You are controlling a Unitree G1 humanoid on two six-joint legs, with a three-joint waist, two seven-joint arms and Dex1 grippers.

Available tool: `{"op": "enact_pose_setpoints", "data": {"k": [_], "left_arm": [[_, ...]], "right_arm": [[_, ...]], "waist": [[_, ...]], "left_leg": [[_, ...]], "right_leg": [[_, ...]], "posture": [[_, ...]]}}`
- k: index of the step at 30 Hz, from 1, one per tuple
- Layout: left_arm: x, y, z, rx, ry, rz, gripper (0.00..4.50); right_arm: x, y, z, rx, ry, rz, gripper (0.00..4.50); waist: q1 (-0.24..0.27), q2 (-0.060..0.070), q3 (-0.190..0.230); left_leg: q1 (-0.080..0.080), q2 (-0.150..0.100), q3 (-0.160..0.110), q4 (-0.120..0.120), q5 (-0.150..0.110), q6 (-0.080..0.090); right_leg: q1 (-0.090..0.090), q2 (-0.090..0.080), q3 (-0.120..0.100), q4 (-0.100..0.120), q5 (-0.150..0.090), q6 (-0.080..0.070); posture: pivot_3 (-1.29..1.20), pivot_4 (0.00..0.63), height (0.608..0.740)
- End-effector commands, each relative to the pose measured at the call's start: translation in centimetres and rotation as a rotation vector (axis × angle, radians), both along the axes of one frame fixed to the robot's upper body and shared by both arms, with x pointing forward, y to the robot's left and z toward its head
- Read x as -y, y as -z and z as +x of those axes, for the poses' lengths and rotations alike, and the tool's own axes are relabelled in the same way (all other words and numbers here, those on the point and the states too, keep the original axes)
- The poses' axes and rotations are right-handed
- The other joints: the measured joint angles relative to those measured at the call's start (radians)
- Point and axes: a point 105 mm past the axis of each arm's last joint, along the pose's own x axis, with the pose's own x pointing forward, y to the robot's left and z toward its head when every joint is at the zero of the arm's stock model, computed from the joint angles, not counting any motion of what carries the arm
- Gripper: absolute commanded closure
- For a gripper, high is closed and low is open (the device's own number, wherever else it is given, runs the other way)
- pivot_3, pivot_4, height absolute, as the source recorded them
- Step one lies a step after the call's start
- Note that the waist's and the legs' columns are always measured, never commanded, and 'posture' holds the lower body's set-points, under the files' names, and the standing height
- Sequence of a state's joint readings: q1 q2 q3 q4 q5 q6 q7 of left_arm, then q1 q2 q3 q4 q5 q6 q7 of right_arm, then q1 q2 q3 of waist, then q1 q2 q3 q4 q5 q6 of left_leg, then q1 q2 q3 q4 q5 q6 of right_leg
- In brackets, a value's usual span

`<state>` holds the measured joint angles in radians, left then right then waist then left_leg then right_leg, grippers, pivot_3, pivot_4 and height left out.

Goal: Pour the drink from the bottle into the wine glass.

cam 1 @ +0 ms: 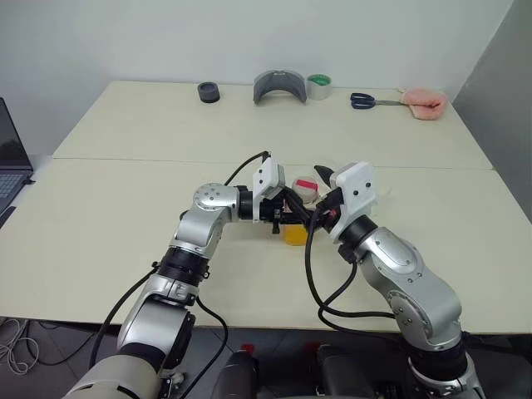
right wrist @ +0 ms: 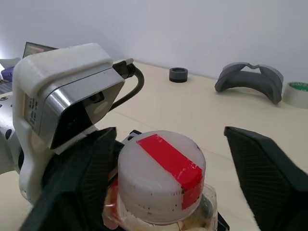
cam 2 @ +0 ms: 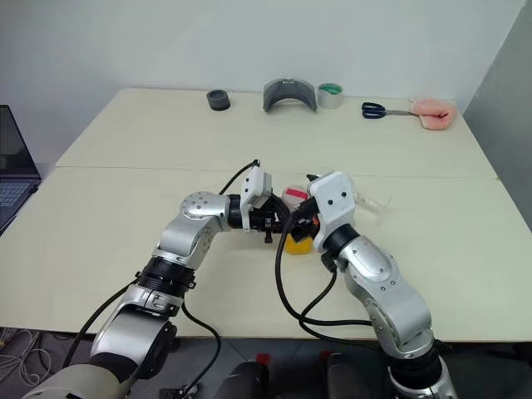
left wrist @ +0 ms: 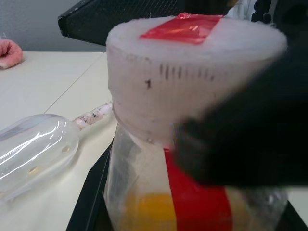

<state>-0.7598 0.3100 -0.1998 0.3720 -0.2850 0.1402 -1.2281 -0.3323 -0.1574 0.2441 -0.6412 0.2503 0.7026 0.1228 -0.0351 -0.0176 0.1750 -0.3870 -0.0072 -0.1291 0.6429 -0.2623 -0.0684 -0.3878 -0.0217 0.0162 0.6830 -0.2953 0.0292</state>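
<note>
**Bottle clamped in my left jaws, right jaws straddling its cap**

The bottle (right wrist: 161,185) stands upright near the middle of the counter (cam 1: 125,208), just in front of me. Its white cap (left wrist: 192,72) with a red strip across the top is still on, and the orange-yellow drink (cam 1: 295,235) sits low in its body. My left jaws (cam 1: 287,214) are closed tight on the bottle, gripping it below the cap; one black finger (left wrist: 250,139) crosses the red label in the left wrist view.

My right jaws (right wrist: 168,159) stand partly spread, one finger (right wrist: 82,178) at the cap's 9 o'clock side and the other (right wrist: 267,173) well clear at 3 o'clock. Whether the near finger touches the cap I cannot tell.

The wine glass (left wrist: 33,144) lies on its side on the counter, just beyond the bottle at about 2 o'clock from it in the head views, bowl clear and empty-looking.

Farther out, along the counter's far edge: a small black ring (cam 1: 209,91) at 11 o'clock, a grey curved headset piece (cam 1: 280,86) at 12, a roll of tape with a green core (cam 1: 318,86) just beside it, scissors (cam 1: 363,100) at 1 o'clock and a pink cloth (cam 1: 426,104) past them. A laptop (cam 1: 10,162) sits off the counter's edge at 9 o'clock.
</note>
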Motion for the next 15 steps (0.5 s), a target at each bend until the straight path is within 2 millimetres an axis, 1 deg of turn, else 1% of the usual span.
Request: {"op": "enact_pose_setpoints", "data": {"k": [1, 2, 3, 7, 8, 11, 13, 15], "left_arm": [[0.1, -2.0, 0.3, 0.068, -0.001, -0.03, 2.74], [0.1, -2.0, 0.2, 0.068, -0.001, -0.031, 2.74], [0.1, -2.0, 0.2, 0.068, 0.0, -0.03, 2.74], [0.2, -2.0, 0.2, 0.069, 0.003, -0.026, 2.74], [0.2, -2.0, 0.2, 0.069, 0.004, -0.026, 2.74], [0.4, -2.2, 0.2, 0.075, 0.014, -0.024, 2.74], [0.4, -2.3, 0.0, 0.075, 0.025, -0.024, 2.74], [0.5, -2.4, -0.1, 0.076, 0.032, -0.026, 2.74]], "right_arm": [[0.1, -1.4, -0.3, 0.06, 0.005, 0.046, 2.05], [0.1, -1.4, -0.3, 0.064, 0.005, 0.049, 2.43], [0.1, -1.4, -0.4, 0.063, 0.0, 0.053, 2.61], [-0.2, -1.7, -0.9, 0.089, -0.065, 0.053, 2.59], [-0.2, -2.0, -0.9, 0.121, -0.114, 0.04, 2.59], [0.1, -1.7, -0.3, 0.174, -0.294, -0.088, 2.59], [0.1, -1.0, -0.3, 0.097, -0.508, -0.179, 2.59], [0.5, -0.6, -0.2, 0.011, -0.671, -0.234, 2.59]], "waist": [[0.0, 0.0, 0.0], [0.0, 0.0, 0.0], [0.0, 0.0, 0.0], [0.0, 0.0, 0.0], [0.0, 0.0, 0.0], [0.0, 0.0, 0.0], [-0.002, 0.001, 0.001], [-0.004, 0.002, 0.002]], "left_leg": [[0.0, 0.0, 0.0, 0.0, 0.0, 0.0], [0.0, 0.0, 0.0, 0.0, 0.0, 0.0], [0.0, 0.0, 0.0, 0.0, 0.0, 0.0], [0.0, 0.0, 0.0, 0.0, 0.0, 0.0], [0.0, 0.0, 0.0, 0.0, 0.0, 0.0], [0.0, -0.001, 0.001, 0.001, 0.0, 0.0], [0.0, 0.0, 0.001, 0.001, 0.0, 0.0], [0.001, 0.0, 0.002, 0.001, 0.0, 0.0]], "right_leg": [[0.0, 0.0, 0.0, 0.0, 0.0, 0.0], [0.0, 0.0, 0.0, 0.0, 0.0, 0.0], [0.0, 0.0, 0.0, 0.0, 0.0, 0.0], [0.0, 0.0, 0.0, 0.0, 0.0, 0.0], [0.0, 0.0, 0.0, 0.0, 0.0, 0.0], [0.001, 0.0, 0.0, 0.0, 0.0, 0.0], [0.001, 0.0, 0.0, -0.001, 0.0, 0.001], [0.001, 0.0, 0.001, 0.0, 0.001, 0.001]], "posture": [[0.0, 0.15, 0.74], [0.0, 0.15, 0.74], [0.0, 0.15, 0.74], [0.0, 0.15, 0.74], [0.0, 0.15, 0.74], [0.0, 0.15, 0.74], [0.0, 0.15, 0.74], [0.0, 0.15, 0.74]]}}
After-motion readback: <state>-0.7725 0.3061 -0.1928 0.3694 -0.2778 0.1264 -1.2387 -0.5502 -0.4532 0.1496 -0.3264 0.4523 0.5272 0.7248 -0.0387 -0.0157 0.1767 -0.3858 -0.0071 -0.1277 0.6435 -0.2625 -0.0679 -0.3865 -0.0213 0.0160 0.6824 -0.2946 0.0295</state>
